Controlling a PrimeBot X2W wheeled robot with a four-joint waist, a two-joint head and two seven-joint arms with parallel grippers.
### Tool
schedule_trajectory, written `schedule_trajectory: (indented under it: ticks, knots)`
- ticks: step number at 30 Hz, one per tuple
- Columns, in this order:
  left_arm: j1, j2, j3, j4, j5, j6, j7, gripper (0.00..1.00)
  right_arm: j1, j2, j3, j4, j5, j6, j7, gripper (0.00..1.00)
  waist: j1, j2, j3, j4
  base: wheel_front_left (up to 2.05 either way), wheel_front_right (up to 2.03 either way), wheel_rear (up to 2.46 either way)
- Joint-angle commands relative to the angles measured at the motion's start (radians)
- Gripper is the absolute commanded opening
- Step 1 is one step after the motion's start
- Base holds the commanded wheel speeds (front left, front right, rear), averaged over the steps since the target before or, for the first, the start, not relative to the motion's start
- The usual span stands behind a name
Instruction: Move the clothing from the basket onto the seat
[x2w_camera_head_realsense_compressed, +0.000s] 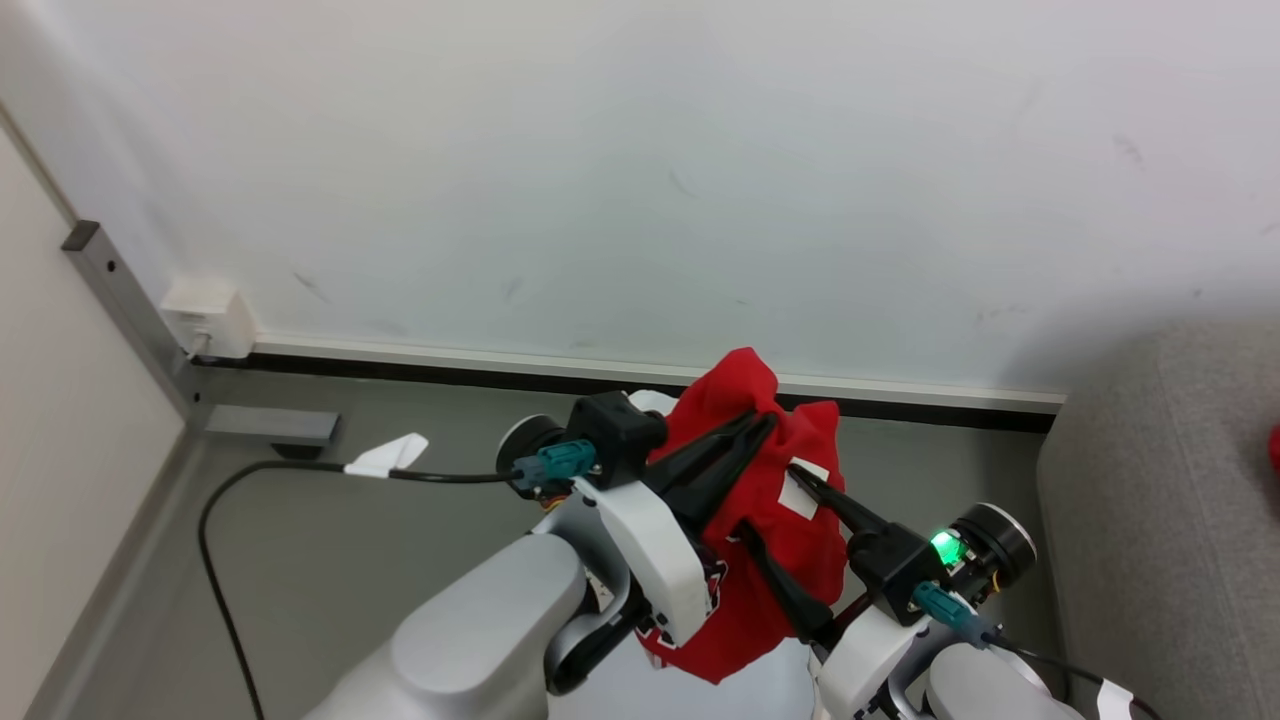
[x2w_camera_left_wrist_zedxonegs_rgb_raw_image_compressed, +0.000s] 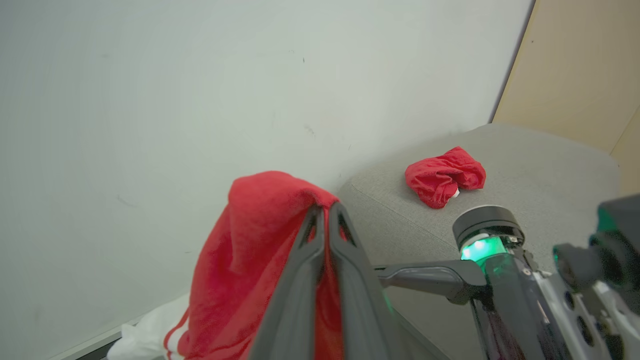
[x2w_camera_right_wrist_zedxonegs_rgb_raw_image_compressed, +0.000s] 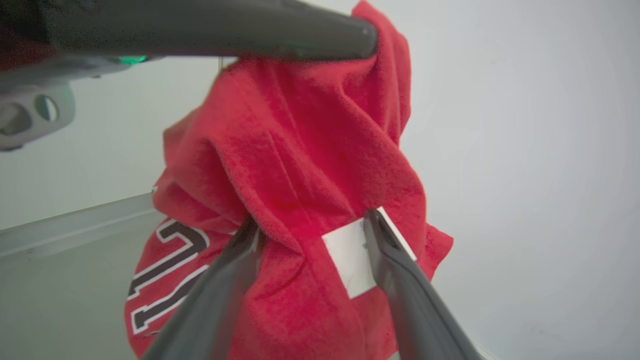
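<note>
A pale wall (x2w_camera_head_realsense_compressed: 640, 150) is seen behind everything; a grey floor (x2w_camera_head_realsense_compressed: 350, 560) is seen below it. The grey seat (x2w_camera_left_wrist_zedxonegs_rgb_raw_image_compressed: 540, 165) is placed at the robot's right, against the wall.

A red garment (x2w_camera_head_realsense_compressed: 790, 560) is held up in the air in front of the robot, above the floor and well apart from the seat; it is hung in loose folds, and black-and-white lettering (x2w_camera_right_wrist_zedxonegs_rgb_raw_image_compressed: 165, 270) is printed on its lower part. A second red garment (x2w_camera_left_wrist_zedxonegs_rgb_raw_image_compressed: 444, 175) is laid crumpled on the seat cushion, near the wall.

The left hand (x2w_camera_left_wrist_zedxonegs_rgb_raw_image_compressed: 322, 209) is closed tight; the top fold of the red garment is pinched between its fingers, and the cloth is draped down from that point. The right hand (x2w_camera_right_wrist_zedxonegs_rgb_raw_image_compressed: 312, 220) is spread wide; its fingers are set on either side of a lower fold, against the cloth, but no grip by it is shown.

A black cable (x2w_camera_head_realsense_compressed: 230, 500) is looped in the air from the left wrist. A white label (x2w_camera_right_wrist_zedxonegs_rgb_raw_image_compressed: 352, 260) is sewn on the red garment, just beside one right finger.
</note>
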Motion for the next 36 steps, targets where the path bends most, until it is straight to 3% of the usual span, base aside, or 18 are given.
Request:
schedule_trajectory:
  ticks: [1,11,12,13,14,15,16,25,36]
  knots:
    - [0.002,-0.002,-0.005,-0.008,0.011,-0.003,0.003,0.0,-0.021,-0.003,0.012,0.024,0.017,-0.002,0.001,1.0,-0.0001,0.0,-0.003,0.012,0.0,0.0,0.0]
    - [0.014,-0.016,-0.046,-0.035,0.004,-0.012,0.018,0.0,-0.105,0.002,0.087,0.158,0.083,-0.002,0.001,1.0,-0.0001,0.0,-0.009,0.044,0.0,0.0,0.0]
    - [0.015,-0.016,-0.048,-0.036,0.003,-0.012,0.018,0.0,-0.112,0.002,0.097,0.165,0.089,-0.002,0.001,0.96,-0.0001,0.0,-0.009,0.045,0.0,0.0,0.0]
    - [0.016,-0.015,-0.049,-0.037,0.002,-0.012,0.019,0.0,-0.115,0.002,0.107,0.173,0.099,-0.002,0.001,0.58,-0.0001,0.0,-0.009,0.045,0.0,0.0,0.0]
    - [0.016,-0.014,-0.05,-0.037,0.0,-0.012,0.02,0.0,-0.12,0.003,0.116,0.179,0.109,-0.002,0.001,0.36,-0.0001,0.0,-0.009,0.046,0.0,0.0,0.0]
    - [0.016,-0.012,-0.051,-0.037,-0.001,-0.011,0.019,0.0,-0.127,0.003,0.123,0.181,0.12,-0.002,0.001,0.06,-0.0001,0.0,-0.008,0.045,0.0,0.0,0.0]
    - [0.015,-0.011,-0.05,-0.038,-0.002,-0.011,0.02,0.0,-0.133,0.003,0.128,0.187,0.131,-0.002,0.001,0.0,-0.0001,0.0,-0.008,0.045,0.0,0.0,0.0]
    - [0.019,0.002,-0.044,-0.031,-0.013,-0.003,0.014,0.0,-0.144,-0.014,0.136,0.189,0.181,-0.002,0.001,0.0,-0.0001,0.0,-0.005,0.036,0.0,0.0,0.0]
    - [0.052,0.028,-0.034,0.019,-0.029,0.016,-0.003,0.0,-0.059,-0.056,-0.004,0.004,0.183,-0.002,0.001,0.0,-0.0001,0.0,0.0,-0.007,0.0,0.0,0.0]
